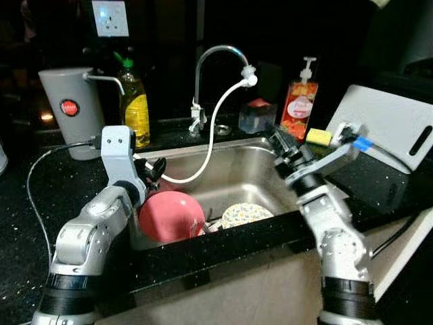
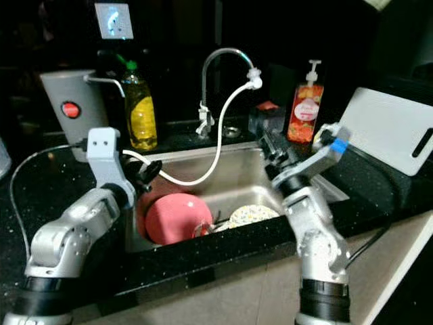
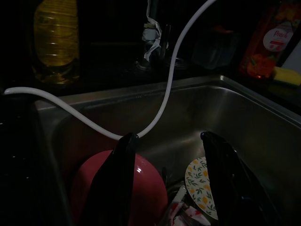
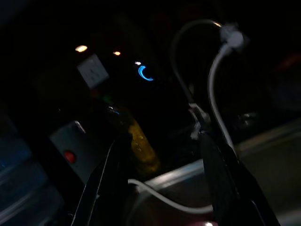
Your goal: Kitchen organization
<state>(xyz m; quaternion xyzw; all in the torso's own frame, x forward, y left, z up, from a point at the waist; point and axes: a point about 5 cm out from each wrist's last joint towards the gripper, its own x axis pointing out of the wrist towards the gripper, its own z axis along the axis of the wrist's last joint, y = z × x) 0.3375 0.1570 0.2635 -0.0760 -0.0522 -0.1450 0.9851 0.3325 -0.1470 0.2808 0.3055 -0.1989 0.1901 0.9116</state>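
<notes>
A steel sink (image 1: 247,166) holds a pink bowl (image 1: 171,215) at its near left and a floral plate (image 1: 245,214) beside it, with other dishes between them. My left gripper (image 1: 155,170) hangs over the sink's left rim just above the pink bowl (image 3: 150,188), open with nothing between its fingers (image 3: 117,188). My right gripper (image 1: 279,141) is raised over the sink's right rim, pointing toward the faucet (image 1: 220,54), open and empty. A white hose (image 1: 213,139) runs from the faucet spout down across the sink to the left counter.
On the back counter stand a yellow oil bottle (image 1: 134,101), a grey kettle-like appliance (image 1: 70,112), a clear container (image 1: 257,115), a red soap dispenser (image 1: 300,101) and a yellow sponge (image 1: 318,136). A white cutting board (image 1: 392,125) leans at the right. Black counter (image 1: 27,203) surrounds the sink.
</notes>
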